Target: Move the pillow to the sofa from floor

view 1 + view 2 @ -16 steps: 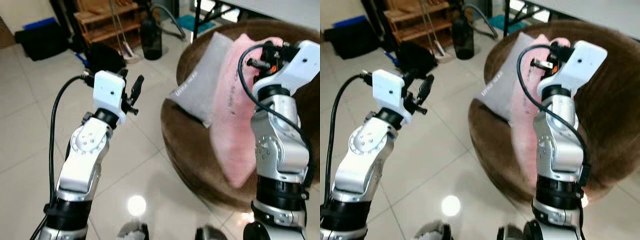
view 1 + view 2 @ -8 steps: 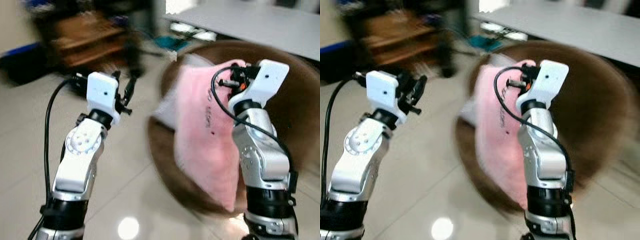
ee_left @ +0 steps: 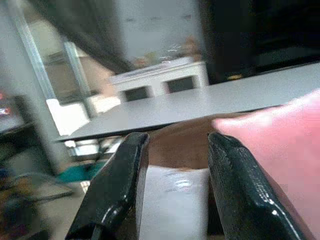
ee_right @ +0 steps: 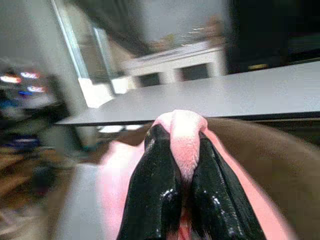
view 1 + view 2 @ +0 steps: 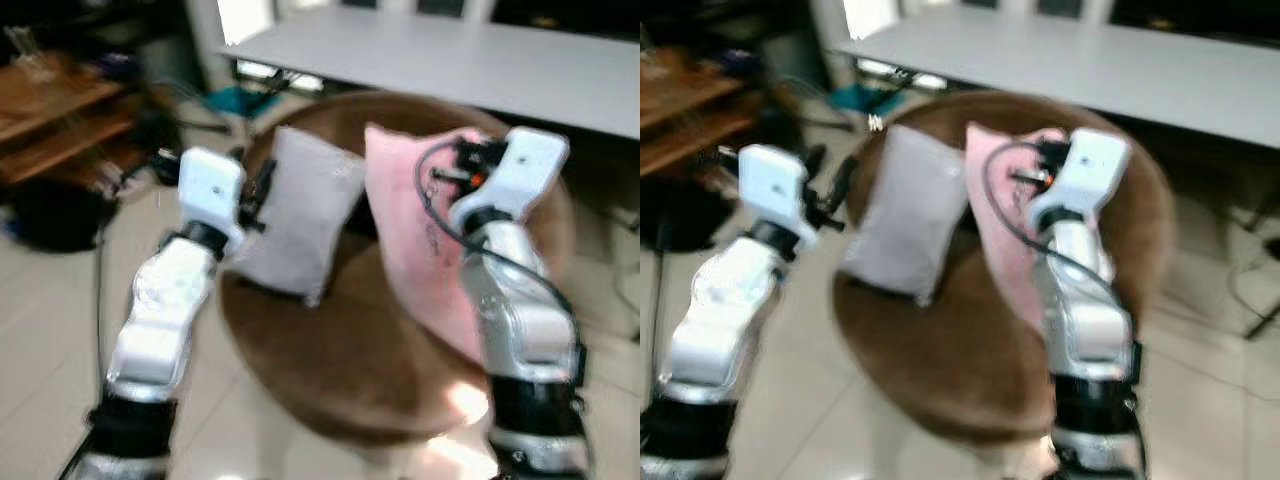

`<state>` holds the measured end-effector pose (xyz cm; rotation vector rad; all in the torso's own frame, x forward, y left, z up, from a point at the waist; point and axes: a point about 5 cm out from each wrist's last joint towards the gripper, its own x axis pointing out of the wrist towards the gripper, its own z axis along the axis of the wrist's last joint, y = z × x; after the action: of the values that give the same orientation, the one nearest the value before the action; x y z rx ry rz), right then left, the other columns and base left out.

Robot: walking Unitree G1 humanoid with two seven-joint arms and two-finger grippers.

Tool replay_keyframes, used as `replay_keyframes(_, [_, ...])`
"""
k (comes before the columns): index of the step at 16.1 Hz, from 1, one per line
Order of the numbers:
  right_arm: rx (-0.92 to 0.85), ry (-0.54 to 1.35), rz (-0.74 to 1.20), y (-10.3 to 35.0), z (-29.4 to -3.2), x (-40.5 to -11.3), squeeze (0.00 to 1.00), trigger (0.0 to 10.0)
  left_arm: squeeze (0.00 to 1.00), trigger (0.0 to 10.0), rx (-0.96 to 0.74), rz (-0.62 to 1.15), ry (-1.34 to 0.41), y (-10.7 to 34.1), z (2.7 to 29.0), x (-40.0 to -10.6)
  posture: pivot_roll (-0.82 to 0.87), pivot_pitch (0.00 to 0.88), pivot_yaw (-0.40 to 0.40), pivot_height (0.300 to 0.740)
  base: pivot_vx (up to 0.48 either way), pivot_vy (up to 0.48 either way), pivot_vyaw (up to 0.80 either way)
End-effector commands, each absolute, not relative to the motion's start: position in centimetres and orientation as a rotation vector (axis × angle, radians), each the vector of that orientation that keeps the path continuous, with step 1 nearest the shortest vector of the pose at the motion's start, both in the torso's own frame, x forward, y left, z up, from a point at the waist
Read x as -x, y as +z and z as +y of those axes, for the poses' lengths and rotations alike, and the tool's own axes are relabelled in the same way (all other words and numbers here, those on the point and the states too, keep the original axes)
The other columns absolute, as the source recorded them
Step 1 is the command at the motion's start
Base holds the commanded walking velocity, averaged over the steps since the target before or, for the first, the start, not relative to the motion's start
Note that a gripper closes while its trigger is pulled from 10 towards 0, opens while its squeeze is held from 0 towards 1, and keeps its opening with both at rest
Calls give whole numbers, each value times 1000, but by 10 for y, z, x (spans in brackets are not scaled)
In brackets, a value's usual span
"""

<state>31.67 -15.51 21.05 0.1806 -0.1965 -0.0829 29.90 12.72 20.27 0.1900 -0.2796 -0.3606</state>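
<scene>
Pink pillow (image 5: 425,235) held up over the round brown sofa (image 5: 330,370), its top edge pinched between the 2 black fingers (image 4: 150,200) of the right gripper (image 4: 175,200), closed tight on a fold of the pink fabric. Pillow hanging down from that grip toward the sofa's seat, on the right half of the sofa, leaning near the backrest; whether its lower edge touches the seat cannot be told through the blur. Grey pillow (image 5: 295,225) standing tilted on the left half of the sofa, just beside the pink one, with a narrow dark gap between them. Left gripper (image 3: 175,195) raised at the sofa's left edge, near the grey pillow but apart from it, fingers spread with clear space between them and nothing held; seen along those fingers, the grey pillow and the brown backrest beyond, the pink pillow to one side. Long grey table (image 5: 450,55) behind the sofa. Wooden shelf unit (image 5: 55,115) well left of the sofa, with a dark bag-like shape (image 5: 55,215) on the pale tiled floor (image 5: 50,320) in front of it, too blurred to identify. Both eye views smeared by motion, so fine detail on the pillows unreadable.
</scene>
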Motion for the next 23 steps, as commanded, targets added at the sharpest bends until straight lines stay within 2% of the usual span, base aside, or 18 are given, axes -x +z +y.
replay_keyframes(1, [-192, -46, -223, 215, -146, -316, 0, 10000, 0, 10000, -220, -280, -338, 203, 137, -299, -32, 0, 38, 740, 386, 0, 0])
replay_keyframes(5, [-175, -11, -181, 208, -140, -316, 0, 10000, 0, 10000, -233, -258, -354, 198, 136, -297, -29, 0, 37, 740, 349, 0, 0])
replay_keyframes(14, [-177, 168, -63, 205, -120, -307, 0, 10000, 0, 10000, -233, -213, -459, 188, 133, -281, -24, 28, 27, 740, 0, 0, 0])
replay_keyframes(17, [-187, 186, -19, 195, -111, -315, 0, 10000, 0, 10000, -237, -175, -497, 182, 132, -273, -17, 68, 19, 740, 0, 0, 0])
replay_keyframes(23, [-229, 269, 1, 191, -86, -353, 0, 10000, 0, 10000, -257, -121, -506, 177, 137, -260, 9, 132, 0, 740, 0, 0, 0])
